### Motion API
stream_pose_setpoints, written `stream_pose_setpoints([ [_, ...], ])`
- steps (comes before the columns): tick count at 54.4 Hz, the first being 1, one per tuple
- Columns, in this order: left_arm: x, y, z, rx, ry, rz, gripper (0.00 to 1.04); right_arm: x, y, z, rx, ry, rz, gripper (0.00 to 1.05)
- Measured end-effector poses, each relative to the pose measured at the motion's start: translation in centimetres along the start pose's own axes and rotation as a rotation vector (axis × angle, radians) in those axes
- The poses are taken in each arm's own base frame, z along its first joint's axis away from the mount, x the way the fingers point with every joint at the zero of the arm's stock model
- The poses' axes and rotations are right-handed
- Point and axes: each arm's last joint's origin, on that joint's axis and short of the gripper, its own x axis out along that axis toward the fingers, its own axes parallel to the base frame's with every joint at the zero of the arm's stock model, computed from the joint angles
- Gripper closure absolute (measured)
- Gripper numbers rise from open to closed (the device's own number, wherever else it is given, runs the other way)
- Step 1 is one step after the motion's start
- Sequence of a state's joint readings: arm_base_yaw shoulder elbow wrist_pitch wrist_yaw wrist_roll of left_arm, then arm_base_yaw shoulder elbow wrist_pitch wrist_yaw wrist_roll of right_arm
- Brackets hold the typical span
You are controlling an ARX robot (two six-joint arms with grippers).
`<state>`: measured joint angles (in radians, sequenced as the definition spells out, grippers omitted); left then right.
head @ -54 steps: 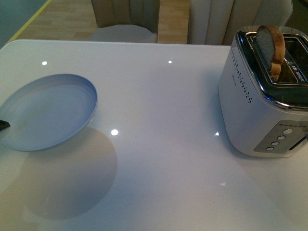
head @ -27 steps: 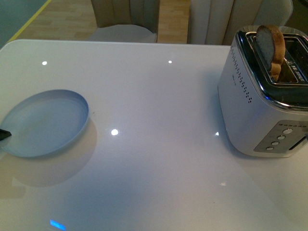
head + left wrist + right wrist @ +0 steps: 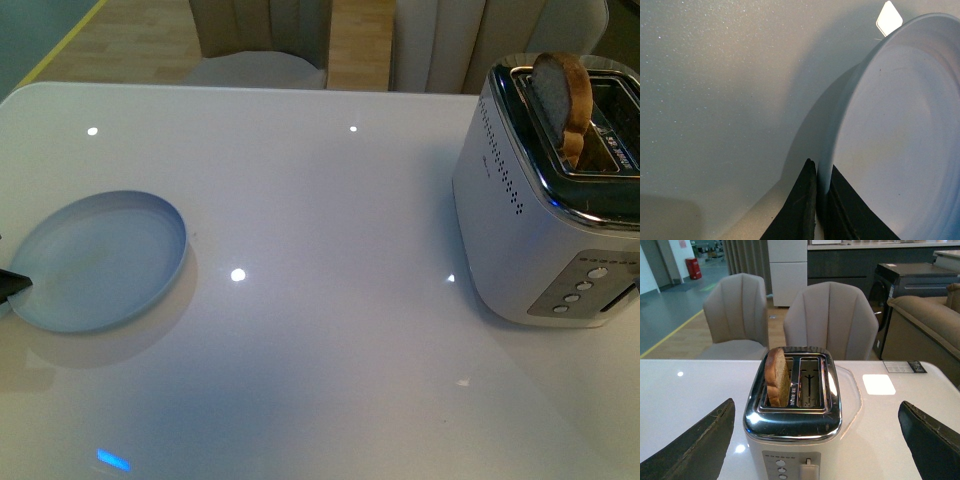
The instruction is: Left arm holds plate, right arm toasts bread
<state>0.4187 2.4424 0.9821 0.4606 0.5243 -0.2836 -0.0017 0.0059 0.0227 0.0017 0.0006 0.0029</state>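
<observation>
The pale blue-grey plate (image 3: 98,260) is at the left of the white table, low over it. My left gripper (image 3: 821,200) is shut on the plate's (image 3: 900,140) rim; only a black fingertip (image 3: 14,284) shows in the front view. The bread (image 3: 562,100) stands upright in the left slot of the white and chrome toaster (image 3: 540,200) at the right, sticking out of it. In the right wrist view the bread (image 3: 777,376) is in one slot of the toaster (image 3: 794,415). My right gripper (image 3: 815,440) is open, its fingers wide apart on the toaster's control side.
The toaster's lever (image 3: 809,470) and round buttons (image 3: 781,467) face my right gripper. Two beige chairs (image 3: 830,320) stand behind the table. The table's far edge (image 3: 250,88) runs across the top of the front view.
The plate has come down toward the table and drawn a little toward the left edge; its shadow has shrunk. The toaster and bread have not moved.
</observation>
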Motion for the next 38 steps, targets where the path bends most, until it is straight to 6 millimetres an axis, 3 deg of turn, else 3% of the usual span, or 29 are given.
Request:
stream_pose_setpoints([
  [7,0.1,-0.1,0.0,0.008,-0.003,-0.001,1.02,0.0,0.0,0.0,0.000,0.000,0.000,0.09],
  [17,0.1,-0.4,0.3,0.025,-0.025,-0.002,0.62,0.0,0.0,0.0,0.000,0.000,0.000,0.09],
  [25,-0.5,-1.1,0.8,0.043,-0.061,-0.002,0.42,0.0,0.0,0.0,0.000,0.000,0.000,0.09],
  [33,-2.3,-2.7,1.9,0.070,-0.110,-0.024,0.21,0.0,0.0,0.0,0.000,0.000,0.000,0.09],
  [38,-4.4,-4.7,2.9,0.108,-0.163,-0.056,0.06,0.0,0.0,0.0,0.000,0.000,0.000,0.09],
])
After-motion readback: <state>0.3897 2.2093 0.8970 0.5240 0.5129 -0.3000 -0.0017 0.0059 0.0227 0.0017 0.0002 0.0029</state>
